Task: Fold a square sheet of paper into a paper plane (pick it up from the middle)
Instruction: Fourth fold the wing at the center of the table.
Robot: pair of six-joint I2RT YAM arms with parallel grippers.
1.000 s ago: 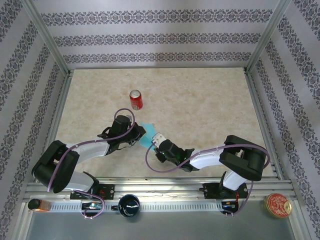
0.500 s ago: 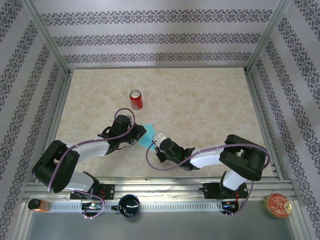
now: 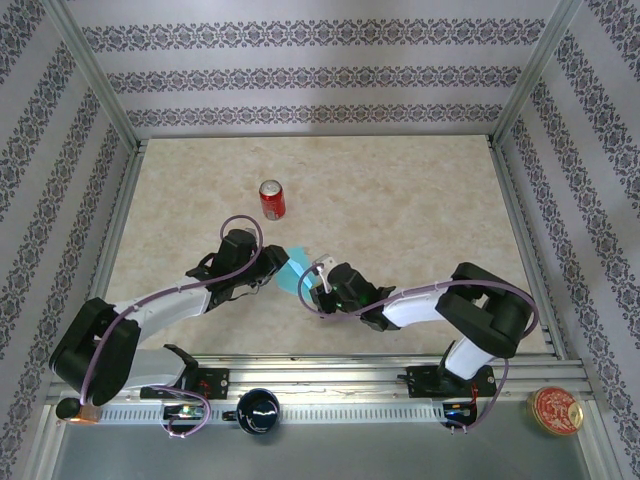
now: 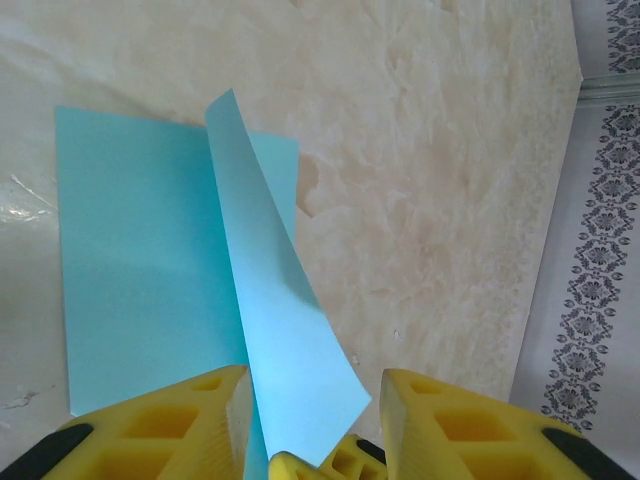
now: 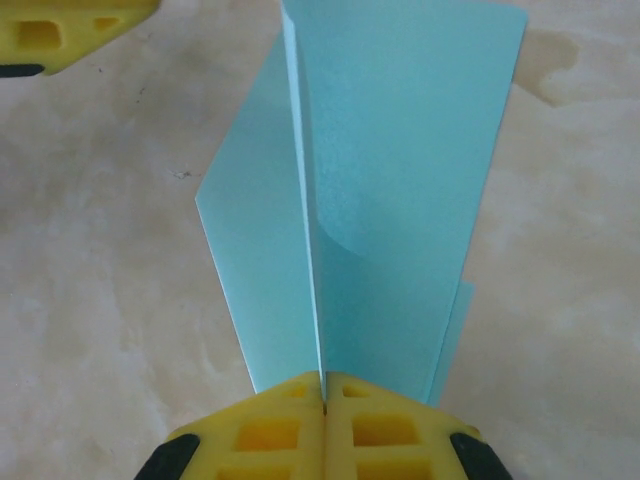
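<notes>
Turquoise sheet of paper sits at mid-table, between the left gripper and the right gripper; a red can stands apart, farther back on the marbled table.

Left wrist view: the yellow fingers stand apart, and a raised flap of the sheet passes between them.

Right wrist view: the yellow fingers are pressed together, clamping an upright fold of the sheet.
</notes>
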